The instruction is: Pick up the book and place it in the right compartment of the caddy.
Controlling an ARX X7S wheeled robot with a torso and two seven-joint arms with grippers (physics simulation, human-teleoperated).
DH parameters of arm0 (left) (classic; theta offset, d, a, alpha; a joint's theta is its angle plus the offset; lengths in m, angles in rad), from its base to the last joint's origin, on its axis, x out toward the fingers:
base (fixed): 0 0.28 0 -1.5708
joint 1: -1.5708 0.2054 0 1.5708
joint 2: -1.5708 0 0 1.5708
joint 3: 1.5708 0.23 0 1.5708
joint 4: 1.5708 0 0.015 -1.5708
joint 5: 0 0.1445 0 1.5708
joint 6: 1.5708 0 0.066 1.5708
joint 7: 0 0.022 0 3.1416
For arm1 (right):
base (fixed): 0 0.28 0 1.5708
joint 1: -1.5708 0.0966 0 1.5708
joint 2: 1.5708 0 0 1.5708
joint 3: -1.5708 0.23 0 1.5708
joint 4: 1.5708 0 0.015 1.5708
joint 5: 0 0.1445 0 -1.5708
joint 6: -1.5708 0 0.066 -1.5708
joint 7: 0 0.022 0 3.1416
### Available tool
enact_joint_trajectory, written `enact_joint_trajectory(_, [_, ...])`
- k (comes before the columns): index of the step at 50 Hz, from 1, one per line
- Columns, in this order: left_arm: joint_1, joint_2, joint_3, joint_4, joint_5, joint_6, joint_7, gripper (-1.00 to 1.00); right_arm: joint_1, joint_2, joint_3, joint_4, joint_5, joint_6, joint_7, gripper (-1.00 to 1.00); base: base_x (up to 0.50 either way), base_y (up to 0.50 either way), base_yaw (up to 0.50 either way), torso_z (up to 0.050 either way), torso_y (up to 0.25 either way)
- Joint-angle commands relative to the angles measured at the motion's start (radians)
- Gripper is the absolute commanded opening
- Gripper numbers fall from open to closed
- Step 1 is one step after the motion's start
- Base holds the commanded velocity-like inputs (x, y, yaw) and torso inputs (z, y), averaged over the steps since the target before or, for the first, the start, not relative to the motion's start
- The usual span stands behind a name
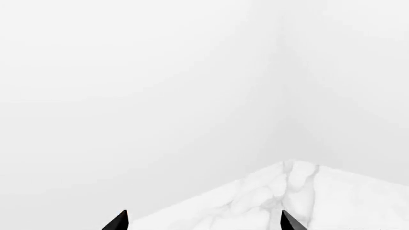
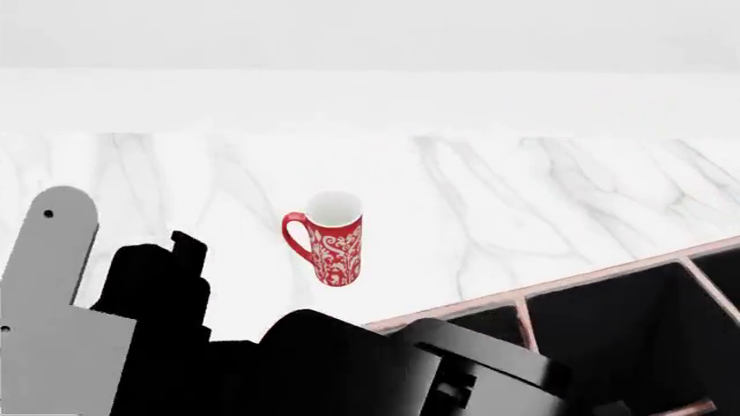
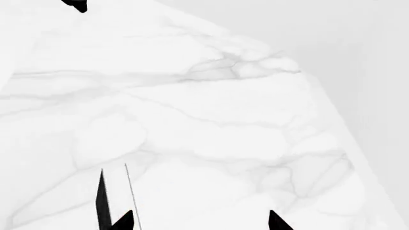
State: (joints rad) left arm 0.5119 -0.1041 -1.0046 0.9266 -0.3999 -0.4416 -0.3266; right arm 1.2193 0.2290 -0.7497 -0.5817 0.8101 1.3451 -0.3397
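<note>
The book [image 3: 102, 201] shows only in the right wrist view, edge-on: a narrow black cover strip, a white band of pages and a thin dark line. It stands right beside one fingertip [image 3: 124, 221] of my right gripper [image 3: 199, 223], which is open, with only marble showing between the tips. My left gripper [image 1: 204, 221] is open over a corner of the marble table [image 1: 300, 191], holding nothing. In the head view the reddish-brown caddy [image 2: 601, 276] lies at the lower right, its black-lined compartments split by pale dividers. My arms hide the book there.
A red-and-white patterned mug [image 2: 329, 238] stands upright on the marble table [image 2: 521, 199], left of the caddy. White wall runs behind the table. My dark arm links [image 2: 347, 364] fill the lower left of the head view. A small dark shape [image 3: 76, 5] sits at the right wrist view's edge.
</note>
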Motion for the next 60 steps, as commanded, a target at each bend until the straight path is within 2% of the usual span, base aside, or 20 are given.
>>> enact_joint_trajectory(1, [0.002, -0.01, 0.014, 0.002, 0.001, -0.002, -0.006, 1.0, 0.024, 0.066, -0.223, -0.087, 0.01, -0.095, -0.144, 1.0, 0.0, 0.0, 0.0, 0.0, 0.0])
enact_joint_trajectory(15, [0.008, -0.014, 0.023, 0.001, 0.003, 0.002, -0.013, 1.0, 0.015, 0.073, -0.254, -0.079, 0.001, -0.111, -0.142, 1.0, 0.0, 0.0, 0.0, 0.0, 0.0])
enact_joint_trajectory(35, [0.009, -0.022, 0.048, -0.007, 0.015, 0.007, -0.023, 1.0, -0.007, 0.101, -0.319, 0.016, -0.078, -0.222, -0.176, 1.0, 0.0, 0.0, 0.0, 0.0, 0.0])
enact_joint_trajectory(47, [0.009, -0.027, 0.067, -0.012, 0.024, 0.009, -0.028, 1.0, -0.018, 0.076, -0.321, 0.143, -0.111, -0.297, -0.206, 1.0, 0.0, 0.0, 0.0, 0.0, 0.0])
enact_joint_trajectory(60, [0.014, -0.024, 0.082, -0.025, 0.031, 0.026, -0.028, 1.0, -0.072, 0.029, -0.382, 0.287, -0.171, -0.396, -0.232, 1.0, 0.0, 0.0, 0.0, 0.0, 0.0])
